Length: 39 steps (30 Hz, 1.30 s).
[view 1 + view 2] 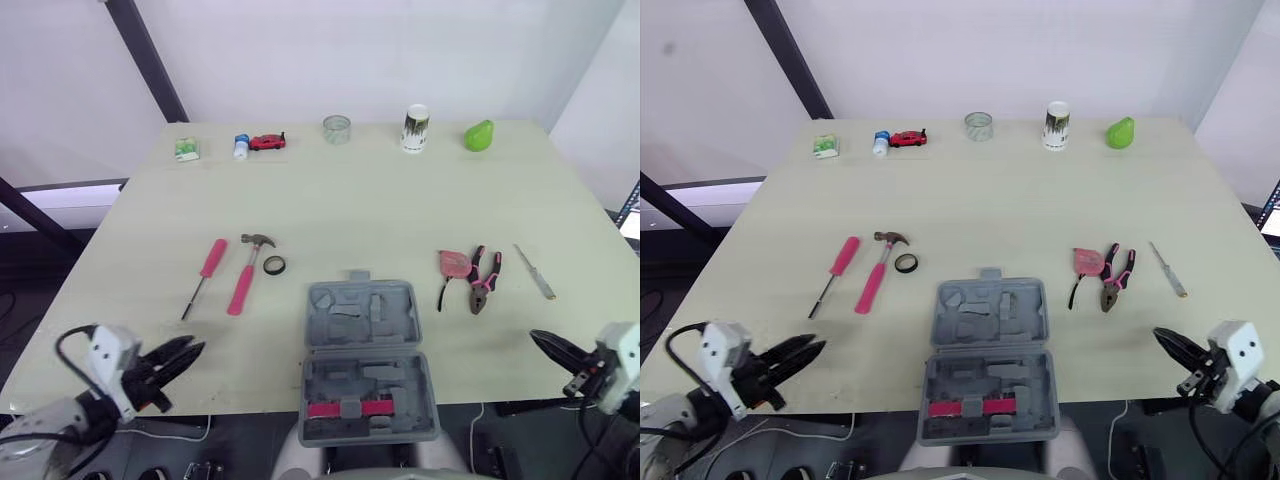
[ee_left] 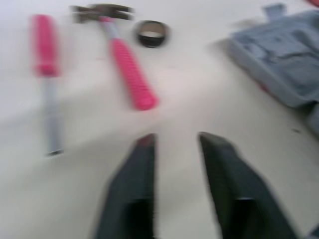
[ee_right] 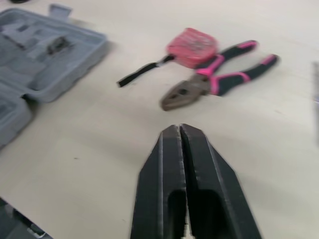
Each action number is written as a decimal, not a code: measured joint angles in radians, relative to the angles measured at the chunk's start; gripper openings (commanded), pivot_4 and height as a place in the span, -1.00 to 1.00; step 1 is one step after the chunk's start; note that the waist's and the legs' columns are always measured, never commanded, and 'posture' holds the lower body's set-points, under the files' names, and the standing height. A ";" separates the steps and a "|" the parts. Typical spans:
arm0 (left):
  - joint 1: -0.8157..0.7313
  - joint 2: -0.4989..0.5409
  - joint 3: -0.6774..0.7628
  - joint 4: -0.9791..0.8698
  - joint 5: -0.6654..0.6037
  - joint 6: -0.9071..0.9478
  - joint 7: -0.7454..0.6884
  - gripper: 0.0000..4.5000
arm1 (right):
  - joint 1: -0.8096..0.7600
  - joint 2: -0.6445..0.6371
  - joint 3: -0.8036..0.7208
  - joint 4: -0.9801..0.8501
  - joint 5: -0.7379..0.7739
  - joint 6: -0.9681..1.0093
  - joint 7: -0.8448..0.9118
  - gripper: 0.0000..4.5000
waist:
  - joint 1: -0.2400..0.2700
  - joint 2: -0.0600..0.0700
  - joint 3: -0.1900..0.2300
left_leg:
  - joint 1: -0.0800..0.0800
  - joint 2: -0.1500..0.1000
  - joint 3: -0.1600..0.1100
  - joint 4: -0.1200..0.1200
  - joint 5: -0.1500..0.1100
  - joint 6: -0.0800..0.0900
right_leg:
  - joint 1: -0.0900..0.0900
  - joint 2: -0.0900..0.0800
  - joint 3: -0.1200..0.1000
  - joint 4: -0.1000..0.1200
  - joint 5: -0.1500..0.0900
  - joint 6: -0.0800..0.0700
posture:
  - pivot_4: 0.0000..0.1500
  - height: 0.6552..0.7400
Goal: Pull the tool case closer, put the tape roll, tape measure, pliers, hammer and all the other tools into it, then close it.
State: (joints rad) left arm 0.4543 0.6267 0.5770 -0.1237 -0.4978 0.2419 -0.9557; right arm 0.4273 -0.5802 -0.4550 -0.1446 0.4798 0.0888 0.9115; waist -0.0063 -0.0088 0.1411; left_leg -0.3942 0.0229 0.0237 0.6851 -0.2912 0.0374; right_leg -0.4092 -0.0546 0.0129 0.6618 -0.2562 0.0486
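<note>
Jaws spread on your left gripper, pressed together on your right gripper; both empty. Tool case lies open at the near edge of the table, hammer left and pliers right of it. Pull it further and it may tip off.

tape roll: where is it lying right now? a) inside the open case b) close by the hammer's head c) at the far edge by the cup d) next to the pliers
B: the tape roll lies close beside the head of the hammer, off to the left of the open tool case and not in it.
</note>
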 measured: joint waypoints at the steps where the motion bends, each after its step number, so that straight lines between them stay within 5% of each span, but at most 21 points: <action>1: 0.008 -0.002 0.026 0.027 -0.004 -0.013 0.001 0.61 | 0.002 0.004 -0.020 0.026 0.010 -0.014 0.003 -0.07 | -0.001 0.000 0.000 | 0.000 0.000 0.000 0.000 0.000 0.000 | 0.000 0.000 0.000 0.000 0.000 0.000 | 1.00 1.00; 3: 0.025 -0.005 0.050 0.070 -0.004 -0.039 -0.001 1.00 | 0.001 0.011 -0.044 0.066 0.019 -0.033 0.003 0.36 | -0.002 0.000 0.000 | 0.000 0.000 0.000 0.000 0.000 0.000 | 0.000 0.000 0.000 0.000 0.000 0.000 | 1.00 1.00; 6: 0.047 -0.013 0.079 0.160 -0.001 -0.082 -0.005 1.00 | 0.000 0.015 -0.079 0.146 0.022 -0.071 0.003 0.97 | -0.003 0.000 0.000 | 0.000 0.000 0.001 0.000 0.000 0.000 | 0.000 0.000 0.000 0.000 0.000 0.000 | 1.00 1.00; 27: 0.073 -0.016 0.097 0.253 -0.015 -0.161 -0.033 1.00 | 0.019 -0.004 -0.154 0.299 0.027 -0.138 0.019 0.97 | -0.003 -0.002 -0.001 | 0.001 0.001 0.002 -0.001 0.000 0.000 | 0.000 -0.002 0.002 0.000 0.000 0.000 | 1.00 1.00; 39: 0.010 -0.024 -0.004 0.075 -0.016 -0.085 0.024 1.00 | -0.019 -0.026 -0.120 0.100 0.077 -0.070 0.064 0.97 | -0.002 -0.002 -0.002 | 0.001 0.000 0.002 -0.001 0.000 0.000 | 0.000 -0.004 0.003 0.000 0.000 0.000 | 1.00 1.00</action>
State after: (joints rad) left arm 0.4641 0.6029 0.5733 -0.0489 -0.5135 0.1565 -0.9321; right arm 0.4081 -0.6063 -0.5753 -0.0444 0.5568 0.0189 0.9758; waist -0.0085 -0.0106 0.1396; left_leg -0.3934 0.0234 0.0253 0.6845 -0.2914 0.0374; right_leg -0.4090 -0.0583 0.0160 0.6616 -0.2562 0.0483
